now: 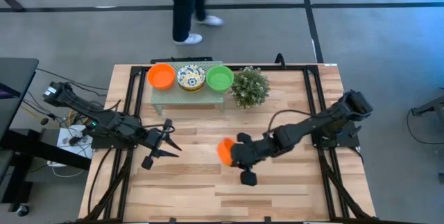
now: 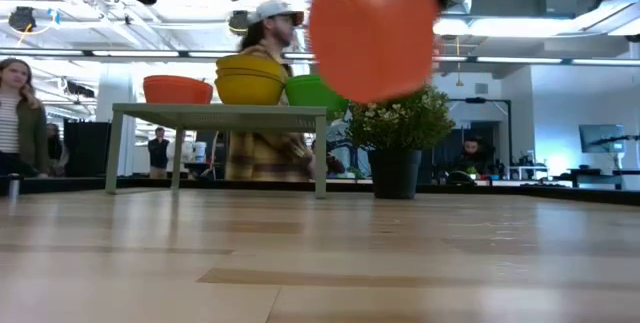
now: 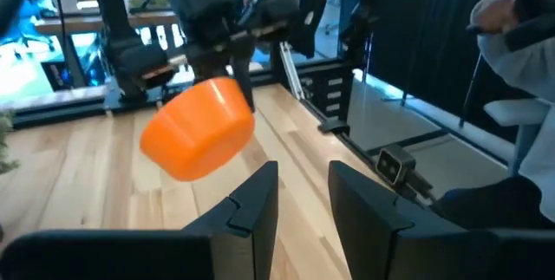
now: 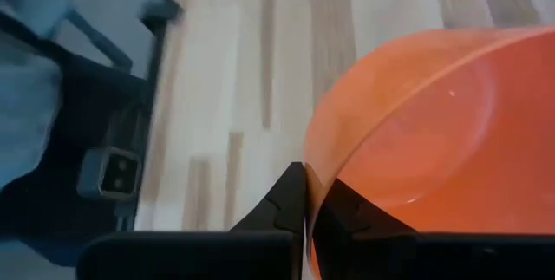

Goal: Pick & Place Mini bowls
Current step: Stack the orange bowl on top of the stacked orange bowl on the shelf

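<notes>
The wooden table point(image 1: 208, 182) carried a low shelf point(image 1: 189, 96) at twelve o'clock holding four mini bowls: orange point(image 1: 161, 76), two stacked floral point(image 1: 191, 77), green point(image 1: 220, 78). The right gripper point(image 1: 232, 153) pinched the rim of a tilted red-orange bowl point(image 1: 224, 150) near centre, its arm hiding half. The left gripper point(image 1: 166, 141) hung spread at nine o'clock.
</notes>
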